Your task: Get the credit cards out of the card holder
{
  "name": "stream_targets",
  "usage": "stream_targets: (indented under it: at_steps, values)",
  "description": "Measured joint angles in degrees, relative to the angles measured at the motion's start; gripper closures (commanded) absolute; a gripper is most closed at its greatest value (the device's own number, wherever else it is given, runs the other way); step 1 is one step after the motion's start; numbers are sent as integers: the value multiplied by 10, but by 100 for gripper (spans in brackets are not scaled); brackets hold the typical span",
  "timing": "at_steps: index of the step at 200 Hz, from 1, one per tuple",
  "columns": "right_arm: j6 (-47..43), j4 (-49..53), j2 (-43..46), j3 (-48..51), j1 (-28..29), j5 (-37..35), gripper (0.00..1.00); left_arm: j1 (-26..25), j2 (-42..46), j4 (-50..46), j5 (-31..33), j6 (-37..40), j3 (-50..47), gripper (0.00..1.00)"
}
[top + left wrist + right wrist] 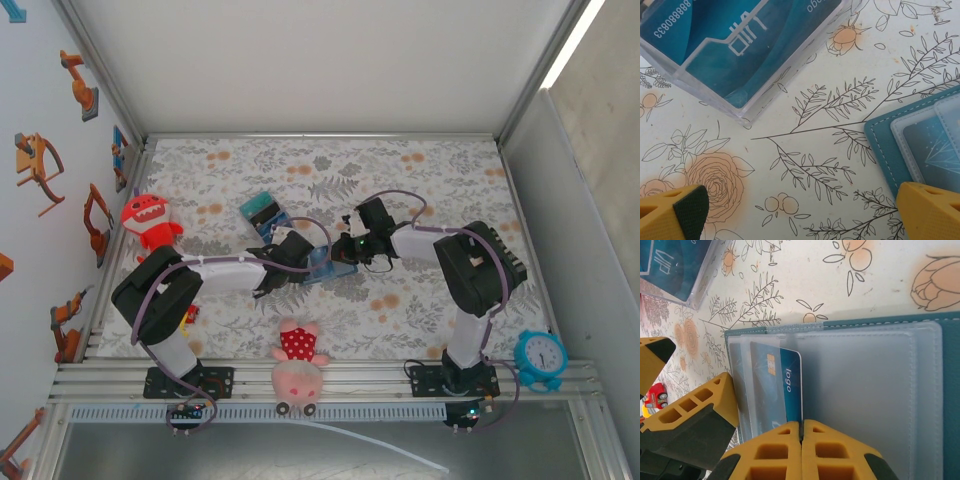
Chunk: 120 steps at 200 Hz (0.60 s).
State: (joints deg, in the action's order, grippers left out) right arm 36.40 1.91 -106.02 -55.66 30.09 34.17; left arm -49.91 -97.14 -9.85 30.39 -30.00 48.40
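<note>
Small flat slate-blue bi-fold card holder (328, 268) is lying opened out flat on the floral-print worktop (420, 170), about mid-worktop, between the tips of the two arms. From the top its long axis is running roughly left to right with a slight tilt, though the arms are covering much of it.

In the right wrist view the card holder (950, 400) is stretching across the frame, stitched edge along the top, frosted clear sleeves facing up. A blue credit card (782, 390) marked "logo" is sitting in the sleeves near the holder's left end in that view, its long axis crossing the holder's.

Right fingers (775, 455) are pressing tightly together directly over the card holder, their seam lining up with the credit card's edge. Cannot tell whether they are nipping card or sleeve.

Left fingers (675, 215) are standing spread wide, grasping nothing, over bare worktop. The card holder (882, 150) is showing its stitched corner just beside the finger at the lower right of the left wrist view. In the right wrist view one left finger is sitting right at the holder's left end.

Clear plastic box (262, 212) holding teal cards is lying just beyond the left fingers, apart from the holder.
</note>
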Motion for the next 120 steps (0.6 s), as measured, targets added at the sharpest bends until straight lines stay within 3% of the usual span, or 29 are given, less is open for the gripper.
stream_targets:
  at_steps: [120]
  values:
    - [0,6,1,-12,-1,-2,100,-1,-4,18,-28,40,44,3]
